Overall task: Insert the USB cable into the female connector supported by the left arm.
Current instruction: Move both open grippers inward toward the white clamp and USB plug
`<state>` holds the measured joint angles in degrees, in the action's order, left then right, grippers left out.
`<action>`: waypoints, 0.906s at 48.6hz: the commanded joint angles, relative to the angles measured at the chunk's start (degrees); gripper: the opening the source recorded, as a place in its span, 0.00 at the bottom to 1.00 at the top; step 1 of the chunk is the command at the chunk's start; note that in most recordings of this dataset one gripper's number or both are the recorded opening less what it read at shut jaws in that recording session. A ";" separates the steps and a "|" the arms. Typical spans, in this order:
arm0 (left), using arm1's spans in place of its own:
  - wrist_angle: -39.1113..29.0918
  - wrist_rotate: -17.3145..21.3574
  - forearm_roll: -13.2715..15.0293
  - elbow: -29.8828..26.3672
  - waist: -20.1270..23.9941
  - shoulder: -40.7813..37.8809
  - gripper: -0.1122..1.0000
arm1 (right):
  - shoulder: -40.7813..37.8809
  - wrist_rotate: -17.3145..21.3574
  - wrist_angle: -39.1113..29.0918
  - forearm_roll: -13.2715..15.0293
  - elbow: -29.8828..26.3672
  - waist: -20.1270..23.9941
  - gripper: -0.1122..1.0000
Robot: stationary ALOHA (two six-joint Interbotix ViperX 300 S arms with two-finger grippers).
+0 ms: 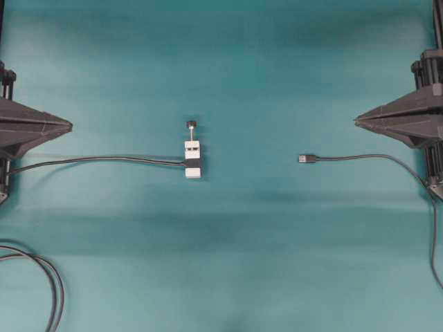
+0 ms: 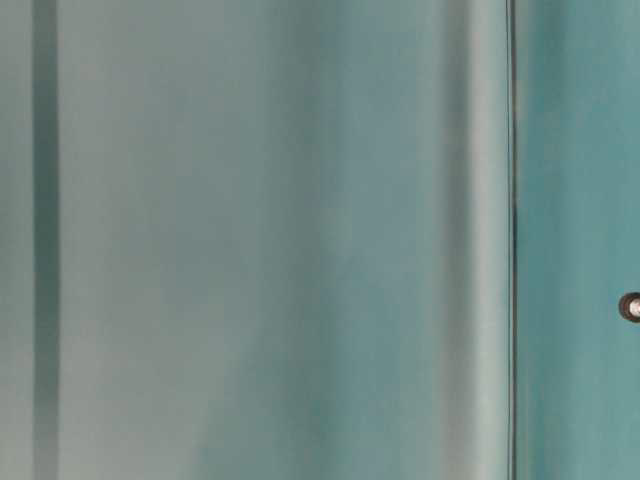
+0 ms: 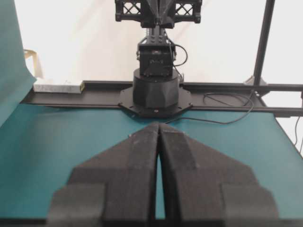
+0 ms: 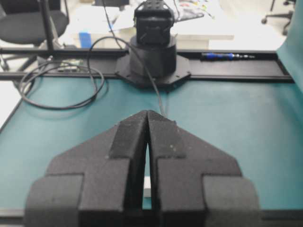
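Teal cloth covered the whole work table, seen from overhead with a black robot arm at each side edge. At the left edge, the left gripper pointed toward the middle with its two wedge-shaped fingers pressed together and nothing between them; the left wrist view showed the same, the finger tips meeting at a point above bare cloth. At the right edge, the right gripper mirrored it, its jaws likewise closed and empty, as the right wrist view confirmed with only a thin slit behind the touching tips. Near the middle of the table, slightly left, stood a small white clamp block with a dark knob on top, and a grey cable ran from it to the left edge. The USB cable lay on the cloth well to the right of the block, its silver plug pointing left toward the block, the cord trailing off right. Thicker grey cables looped at the lower left corner. The table-level view was a teal blur.
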<state>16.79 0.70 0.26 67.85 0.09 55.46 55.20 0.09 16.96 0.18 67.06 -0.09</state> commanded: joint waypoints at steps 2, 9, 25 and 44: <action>-0.26 -0.09 -0.09 -1.32 -0.97 -0.35 0.11 | -0.18 -0.18 0.09 0.00 -0.70 -0.09 0.10; -4.75 -0.26 -0.18 -2.20 -0.97 -1.58 0.11 | -0.26 -0.09 -0.53 0.09 -0.79 -0.09 0.10; -19.34 -0.70 0.79 -4.83 0.62 -6.59 0.11 | -0.35 0.00 -16.08 0.00 -2.99 -0.62 0.10; -14.68 -1.05 0.88 -1.58 2.02 -13.27 0.54 | -6.94 4.22 -18.72 0.00 -4.57 -1.67 0.10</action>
<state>-0.97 0.62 0.97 66.09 1.93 44.30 51.06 3.34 -2.11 0.18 64.51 -1.58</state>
